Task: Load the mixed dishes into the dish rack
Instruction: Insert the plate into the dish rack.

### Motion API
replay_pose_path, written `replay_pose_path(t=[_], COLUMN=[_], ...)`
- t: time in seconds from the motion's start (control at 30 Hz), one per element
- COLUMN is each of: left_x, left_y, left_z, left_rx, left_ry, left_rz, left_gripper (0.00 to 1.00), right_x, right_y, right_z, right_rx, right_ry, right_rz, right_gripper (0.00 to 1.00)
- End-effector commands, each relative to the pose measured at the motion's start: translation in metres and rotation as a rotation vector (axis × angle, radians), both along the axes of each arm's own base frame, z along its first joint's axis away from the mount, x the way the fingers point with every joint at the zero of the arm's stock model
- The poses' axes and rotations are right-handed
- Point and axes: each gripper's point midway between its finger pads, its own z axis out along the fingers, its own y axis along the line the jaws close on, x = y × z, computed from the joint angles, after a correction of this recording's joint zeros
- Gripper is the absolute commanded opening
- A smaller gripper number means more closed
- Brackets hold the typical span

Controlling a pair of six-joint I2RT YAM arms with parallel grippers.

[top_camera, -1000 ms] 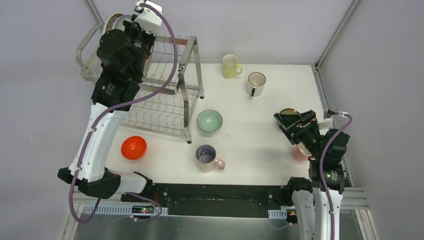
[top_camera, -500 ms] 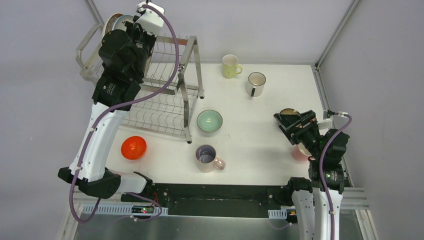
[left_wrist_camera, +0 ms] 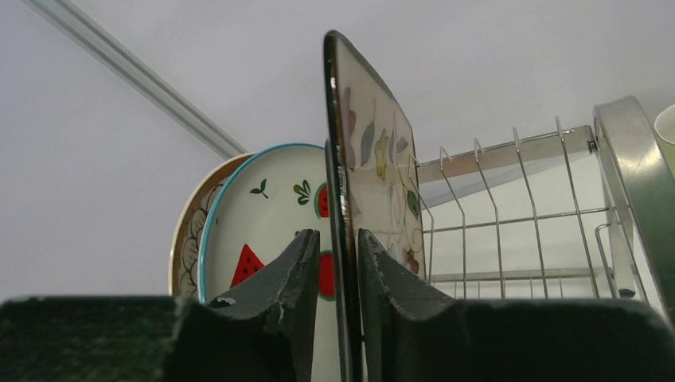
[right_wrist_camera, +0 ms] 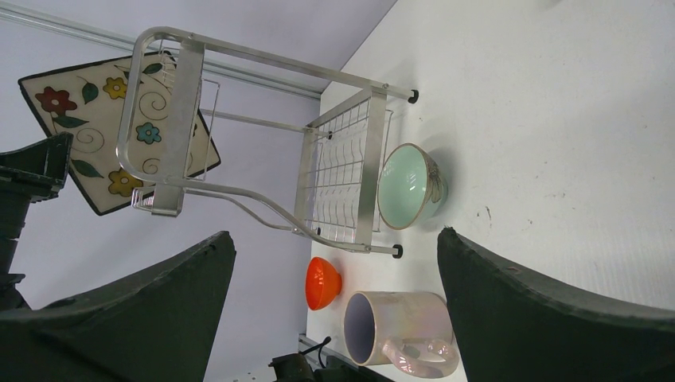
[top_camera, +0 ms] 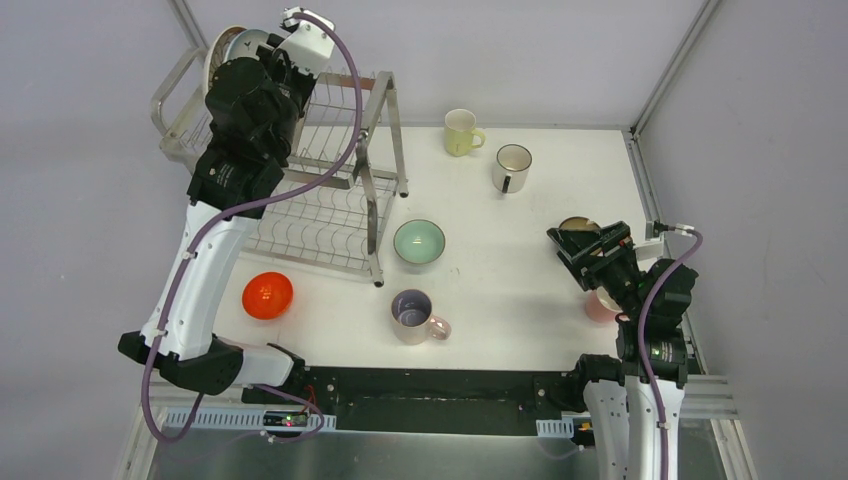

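On the left, the left gripper (left_wrist_camera: 338, 239) has let go of the square plate (left_wrist_camera: 374, 159), which stands upright between its fingers at the rack's (top_camera: 375, 110) top tier. It sits face-parallel, just beside the watermelon plate (left_wrist_camera: 263, 215). The right gripper (right_wrist_camera: 328, 239) is well apart, gaping and empty.

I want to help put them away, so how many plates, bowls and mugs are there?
Plates: 3 (watermelon plate, brown-edged plate, square flowered plate)
Bowls: 3 (green bowl, orange bowl, brown bowl)
Mugs: 4 (yellow mug, white mug, purple mug, pink mug)
Total: 10
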Motion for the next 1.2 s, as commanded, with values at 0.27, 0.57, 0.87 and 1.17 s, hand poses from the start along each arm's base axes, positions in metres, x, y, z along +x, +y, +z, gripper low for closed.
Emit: replay_pose_path(t=[0.27,0.57,0.87,1.17], left_x=[-0.019,-0.015,-0.005,-0.006], left_y=[0.041,0.058,0.062,0.062], left_z=[0.04,0.044,0.024,0.013], left_rx=[-0.136,-0.159,-0.164,-0.186], left_ry=[-0.12,-0.125,-0.058,-0.001], left_rz=[0.125,0.181,0.202,0.195], left_gripper=[0.34,0.46,0.49,0.47], right_x=[-0.003,0.0,-0.002,-0.005], right_y=[0.003,0.002,0.003,0.004], right_z=[0.014,0.016,0.01,0.012], right_rx=[-0.008,-0.008,-0.016,-0.026], right_ry=[-0.05,-0.05,-0.023,-0.023], right_rz=[0.02,0.017,0.023,0.031], right_gripper=[1.0,1.0,1.0,1.0])
